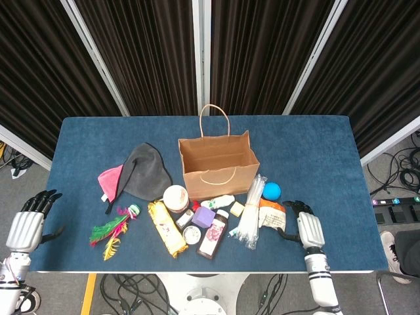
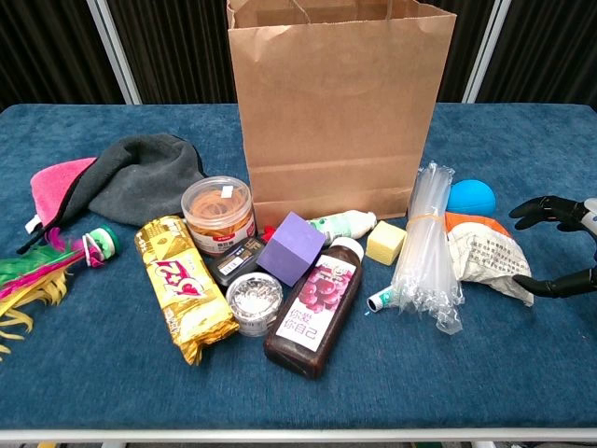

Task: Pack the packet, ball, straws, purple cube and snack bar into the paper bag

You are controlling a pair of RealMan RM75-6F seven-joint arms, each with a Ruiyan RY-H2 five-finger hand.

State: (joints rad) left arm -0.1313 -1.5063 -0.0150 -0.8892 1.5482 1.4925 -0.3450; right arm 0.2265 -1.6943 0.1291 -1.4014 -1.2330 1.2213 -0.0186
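The brown paper bag (image 1: 218, 161) (image 2: 340, 103) stands upright and open-topped at the table's middle. In front of it lie the purple cube (image 1: 203, 217) (image 2: 291, 247), the gold snack bar (image 1: 166, 228) (image 2: 185, 287), the bundle of clear straws (image 1: 252, 211) (image 2: 427, 247), the blue ball (image 1: 272, 191) (image 2: 471, 196) and the white and orange packet (image 1: 272, 216) (image 2: 487, 261). My right hand (image 1: 307, 226) (image 2: 560, 247) hovers just right of the packet, fingers apart, holding nothing. My left hand (image 1: 29, 223) hangs empty with fingers apart beyond the table's left edge, seen only in the head view.
A grey hat (image 1: 146, 172), a pink cloth (image 1: 110, 179) and a feather toy (image 1: 111, 231) lie at the left. A jar (image 2: 218, 213), a purple juice bottle (image 2: 314, 306), a small tin (image 2: 254, 301), a white bottle (image 2: 343, 224) and a yellow cube (image 2: 385, 242) crowd the task objects.
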